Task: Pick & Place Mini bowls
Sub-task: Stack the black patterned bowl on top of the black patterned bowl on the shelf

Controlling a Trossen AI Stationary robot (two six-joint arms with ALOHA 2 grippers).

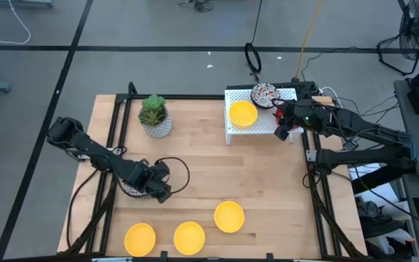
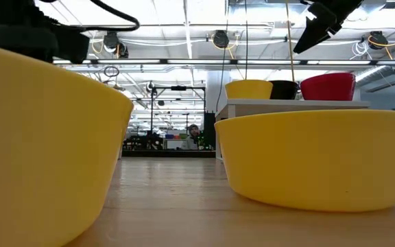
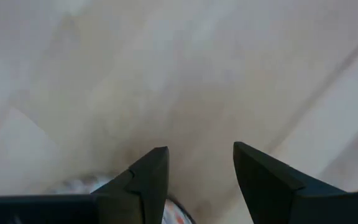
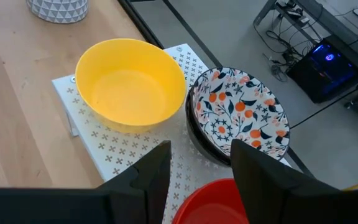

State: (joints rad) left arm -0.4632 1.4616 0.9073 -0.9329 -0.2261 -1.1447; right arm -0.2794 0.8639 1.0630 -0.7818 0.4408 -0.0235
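So the mini bowls are split into two groups. Three plain yellow bowls (image 1: 229, 216) sit in a loose row along the near edge of the wooden table (image 1: 217, 175); two of them fill the low view. On the white perforated rack (image 1: 233, 127) at the far right of the table we've got another yellow bowl (image 4: 131, 84), and just beside it a white patterned bowl (image 4: 240, 111) nested in a dark one. A red bowl (image 4: 211, 203) sits on the rack right under the right gripper (image 4: 194, 163), whose fingers are apart and holding nothing.

Over on the left, the left gripper (image 3: 196, 169) is down low by the table's left side with its fingers spread. We can just see a speckled bowl (image 3: 82, 185) peeking out below them. The white pot with the green plant (image 1: 154, 116) stands at the back, well apart from both arms.
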